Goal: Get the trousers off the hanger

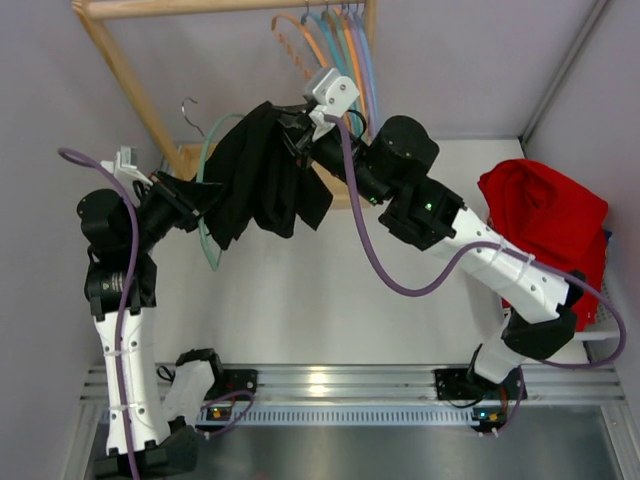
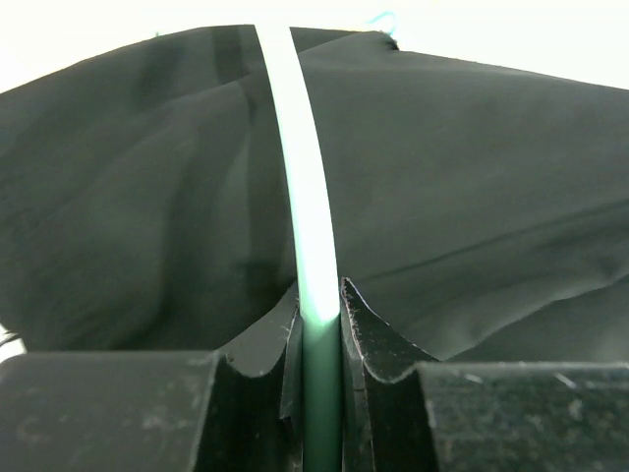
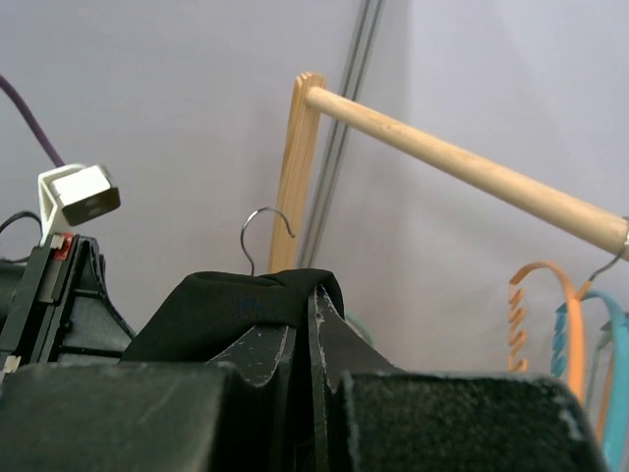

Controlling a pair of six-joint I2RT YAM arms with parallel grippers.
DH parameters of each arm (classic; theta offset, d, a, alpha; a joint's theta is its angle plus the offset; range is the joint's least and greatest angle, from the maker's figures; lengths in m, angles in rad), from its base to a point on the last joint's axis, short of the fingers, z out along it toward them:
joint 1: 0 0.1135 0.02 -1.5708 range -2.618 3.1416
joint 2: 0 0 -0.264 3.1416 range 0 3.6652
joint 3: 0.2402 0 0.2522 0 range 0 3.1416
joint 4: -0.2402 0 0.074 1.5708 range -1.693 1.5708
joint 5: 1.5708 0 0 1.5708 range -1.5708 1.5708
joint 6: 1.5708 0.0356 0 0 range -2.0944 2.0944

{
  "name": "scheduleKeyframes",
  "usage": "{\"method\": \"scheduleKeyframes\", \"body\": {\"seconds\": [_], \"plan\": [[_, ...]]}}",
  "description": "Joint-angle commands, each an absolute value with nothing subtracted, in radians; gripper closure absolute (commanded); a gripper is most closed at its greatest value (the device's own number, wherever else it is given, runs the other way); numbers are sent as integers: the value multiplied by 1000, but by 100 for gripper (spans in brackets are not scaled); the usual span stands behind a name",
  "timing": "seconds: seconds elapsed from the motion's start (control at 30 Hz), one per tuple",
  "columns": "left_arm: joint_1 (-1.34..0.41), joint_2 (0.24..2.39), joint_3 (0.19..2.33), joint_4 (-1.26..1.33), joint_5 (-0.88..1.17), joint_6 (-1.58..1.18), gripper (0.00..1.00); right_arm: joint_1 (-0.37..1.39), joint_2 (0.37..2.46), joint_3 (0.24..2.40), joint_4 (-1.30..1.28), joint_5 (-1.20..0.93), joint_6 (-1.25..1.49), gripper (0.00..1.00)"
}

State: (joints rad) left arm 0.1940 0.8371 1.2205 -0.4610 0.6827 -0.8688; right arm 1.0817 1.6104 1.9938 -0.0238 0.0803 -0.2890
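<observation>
We are gripping the mint-green hanger (image 2: 307,197) with the left gripper (image 2: 319,310), its jaws clamping narrowly on the thin bar. The black trousers (image 1: 262,172) are draping over this hanger, raised above the worktop (image 1: 300,300) between the two arms. The right gripper (image 3: 313,313) is pinching the top fold of the trousers, jaws pressed together on the cloth, near the wooden rail (image 3: 462,162).

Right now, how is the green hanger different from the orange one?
The mint-green hanger is off the wooden rail, clamped in the left gripper; the orange hanger hangs on it. The green one carries the black trousers, pinched by the right gripper; the orange one is bare. Both are thin, curved hangers.
</observation>
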Motion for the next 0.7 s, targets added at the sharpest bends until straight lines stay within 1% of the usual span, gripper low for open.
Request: {"method": "scheduleKeyframes", "body": {"seconds": [0.0, 0.13, 0.33, 0.67], "plan": [[195, 822, 1221, -362, 666, -853, 100, 1086, 1529, 2068, 129, 123, -345, 100], [196, 815, 1203, -362, 663, -847, 100, 1086, 1519, 2078, 173, 149, -371, 100], [195, 805, 1181, -368, 663, -842, 100, 1086, 1522, 2163, 233, 179, -434, 100], [195, 784, 1151, -393, 666, -818, 100, 1086, 1508, 2272, 310, 176, -511, 100]]}}
